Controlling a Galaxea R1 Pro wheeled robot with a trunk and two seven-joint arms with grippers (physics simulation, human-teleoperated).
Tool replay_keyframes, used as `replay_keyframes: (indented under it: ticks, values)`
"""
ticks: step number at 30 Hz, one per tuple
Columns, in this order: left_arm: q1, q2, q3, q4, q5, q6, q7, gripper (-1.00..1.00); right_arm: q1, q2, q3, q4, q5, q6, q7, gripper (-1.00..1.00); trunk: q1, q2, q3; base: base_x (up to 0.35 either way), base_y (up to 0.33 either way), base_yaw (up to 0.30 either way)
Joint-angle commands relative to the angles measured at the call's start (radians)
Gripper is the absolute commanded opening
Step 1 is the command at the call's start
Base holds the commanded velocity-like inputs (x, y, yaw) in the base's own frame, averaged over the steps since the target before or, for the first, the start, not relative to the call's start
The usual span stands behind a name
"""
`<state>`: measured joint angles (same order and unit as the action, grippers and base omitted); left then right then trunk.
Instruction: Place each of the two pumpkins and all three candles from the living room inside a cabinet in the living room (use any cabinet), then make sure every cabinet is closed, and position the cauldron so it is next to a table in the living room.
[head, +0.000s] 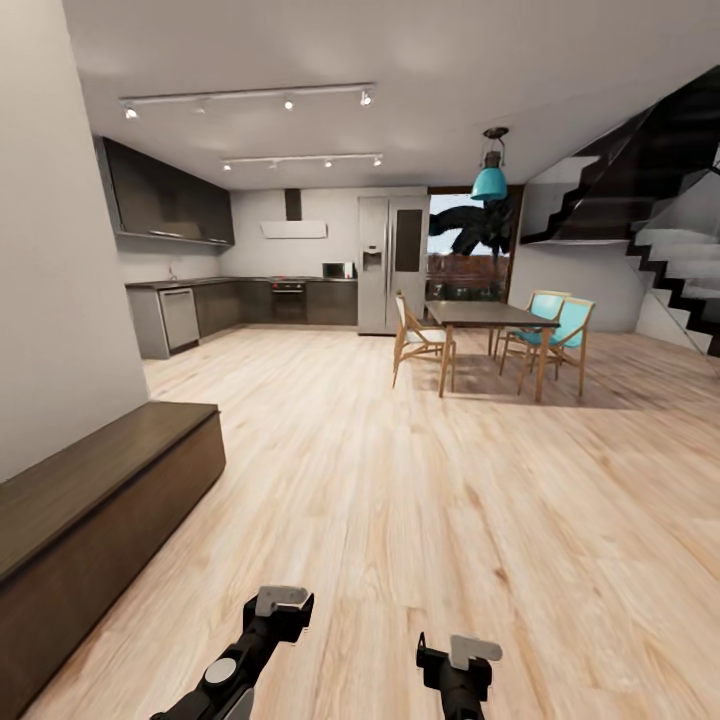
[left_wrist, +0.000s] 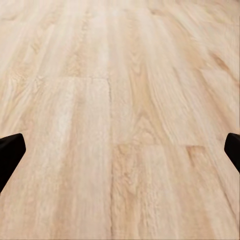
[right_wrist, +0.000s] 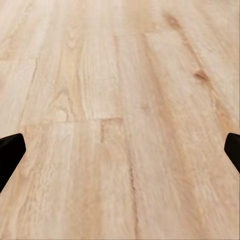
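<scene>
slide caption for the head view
Both tools, left and right, hang over plank floor beside the dark cabinet.

head: faces forward across room | wrists: close, angled down — both share wood floor

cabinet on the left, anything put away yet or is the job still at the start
Nothing looks done. The cabinet stands shut at the left. Both grippers, left and right, are open with nothing in them, over bare wood floor. Ahead stands the dining table, with no pumpkins, candles or cauldron visible here.
</scene>
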<state>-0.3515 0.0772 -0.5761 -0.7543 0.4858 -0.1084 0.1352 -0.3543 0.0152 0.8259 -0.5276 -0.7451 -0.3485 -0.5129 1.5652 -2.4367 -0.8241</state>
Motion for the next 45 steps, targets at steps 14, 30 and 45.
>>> replay_keyframes:
  ticks: [14,30,45]
  values:
    - [-0.001,0.001,-0.009,0.0,0.01,-0.005,0.009,1.0,-0.002,-0.001,0.007,0.0,-0.01,-0.006,-0.006,1.0,0.0,0.0,-0.001,0.321,0.0,0.0]
    - [-0.001,0.001,-0.01,0.001,0.01,-0.005,0.009,1.0,-0.002,-0.001,0.007,0.0,-0.01,-0.006,-0.006,1.0,0.0,0.0,-0.001,0.321,-0.002,0.0]
    - [-0.001,0.001,-0.016,0.013,0.009,-0.005,0.021,1.0,-0.002,-0.001,0.007,0.001,-0.01,-0.006,-0.006,1.0,0.0,0.0,-0.001,0.321,-0.069,0.0]
